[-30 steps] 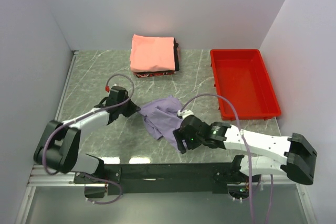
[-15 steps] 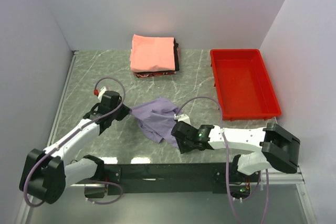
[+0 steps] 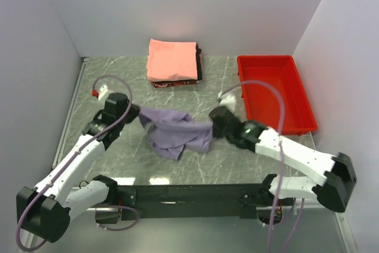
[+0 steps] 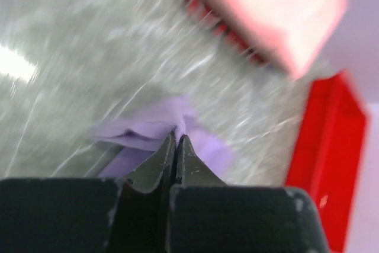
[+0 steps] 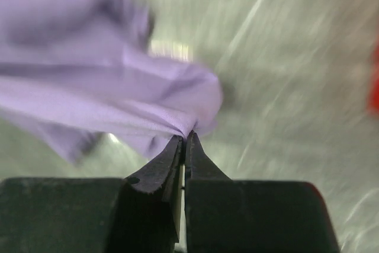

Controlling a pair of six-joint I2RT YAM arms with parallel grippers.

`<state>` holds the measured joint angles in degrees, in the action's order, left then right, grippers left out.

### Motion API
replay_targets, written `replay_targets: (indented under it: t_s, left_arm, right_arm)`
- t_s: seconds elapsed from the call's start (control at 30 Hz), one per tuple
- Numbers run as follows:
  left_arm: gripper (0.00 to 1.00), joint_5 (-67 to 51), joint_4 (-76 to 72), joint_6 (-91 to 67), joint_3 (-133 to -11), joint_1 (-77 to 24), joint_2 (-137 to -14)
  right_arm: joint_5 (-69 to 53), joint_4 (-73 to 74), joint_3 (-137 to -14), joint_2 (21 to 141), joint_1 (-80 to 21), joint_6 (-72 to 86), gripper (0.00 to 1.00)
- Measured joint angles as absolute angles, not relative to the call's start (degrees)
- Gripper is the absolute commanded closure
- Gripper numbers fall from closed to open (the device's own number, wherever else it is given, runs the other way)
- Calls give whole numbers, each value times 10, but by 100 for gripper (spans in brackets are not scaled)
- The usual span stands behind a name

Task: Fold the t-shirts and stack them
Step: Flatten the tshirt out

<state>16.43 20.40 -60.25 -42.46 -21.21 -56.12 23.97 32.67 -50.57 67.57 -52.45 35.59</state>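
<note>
Left tool (image 3: 138, 114) and right tool (image 3: 212, 129) each pinch the lavender t-shirt (image 3: 174, 133), apparently stretching it out near the folded stack (image 3: 173, 62). The next move is probably to lay it flat.

One purple shirt (image 3: 174, 133) is counted in the middle. Three folded ones are tallied far back: pink shirt (image 3: 172, 59), black shirt (image 3: 200, 64), dark red shirt (image 3: 172, 83). One red tray (image 3: 266, 58) is noted, right. Two grippers are logged: left gripper (image 3: 137, 115), right gripper (image 3: 212, 130).

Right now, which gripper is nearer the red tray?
Right. The right gripper sits just left of the tray; the left gripper is across the shirt, farther left.
</note>
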Motion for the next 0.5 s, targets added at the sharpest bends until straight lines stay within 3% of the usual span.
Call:
replay_targets:
  t_s: [0.1,0.3,0.5]
  left_arm:
    - [99,195,206,-588,-514,-212,-561]
    - [99,238,191,-540,-691,-212,-561]
    - [99,232,156,-482,-745,-215,-505]
  right_arm:
    - [268,322,-595,641,-477,310,100]
    - [296,323,-803,634,-473,196,100]
    - [273,369,-996,646,-474,107,100]
